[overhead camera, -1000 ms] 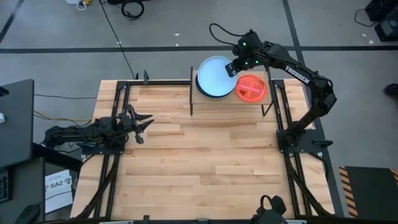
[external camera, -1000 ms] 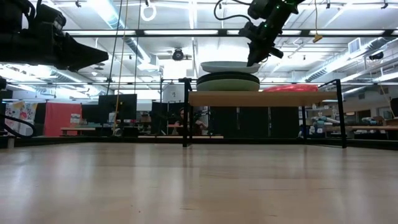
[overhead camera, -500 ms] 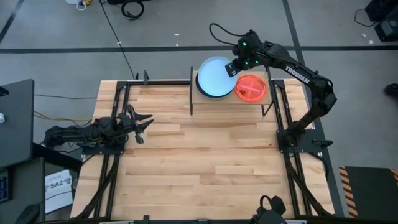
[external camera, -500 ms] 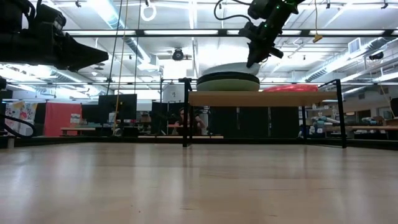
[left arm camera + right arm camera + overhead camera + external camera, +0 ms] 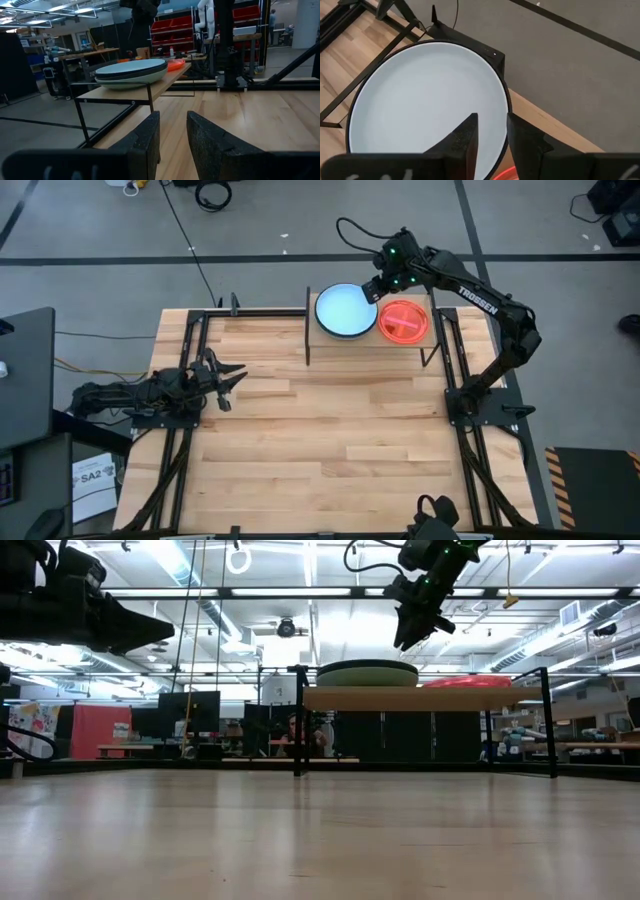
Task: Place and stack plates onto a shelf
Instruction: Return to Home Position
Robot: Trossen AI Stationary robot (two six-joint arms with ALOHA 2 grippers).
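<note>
1. Well, treat the plates as light, stiff plastic with slick faces. The light blue plate (image 5: 343, 311) lies flat on top of the larger stack (image 5: 367, 673) on the shelf (image 5: 372, 337), just beside the smaller stack (image 5: 404, 321), whose top looks reddish.
2. If you must lift one, I judge the rim the only hold: pinch its edge. A sideways nudge could slide a whole stack.
3. Your right gripper (image 5: 371, 292) hovers above the shelf between the two stacks, fingers slightly apart and holding nothing. Your left gripper (image 5: 232, 383) waits well above the left side of the surface (image 5: 330, 440), fingers also narrowly apart.
4. A second ago the blue plate hung raised above its stack at the right gripper; now it has settled level and the gripper is clear of it.
</note>
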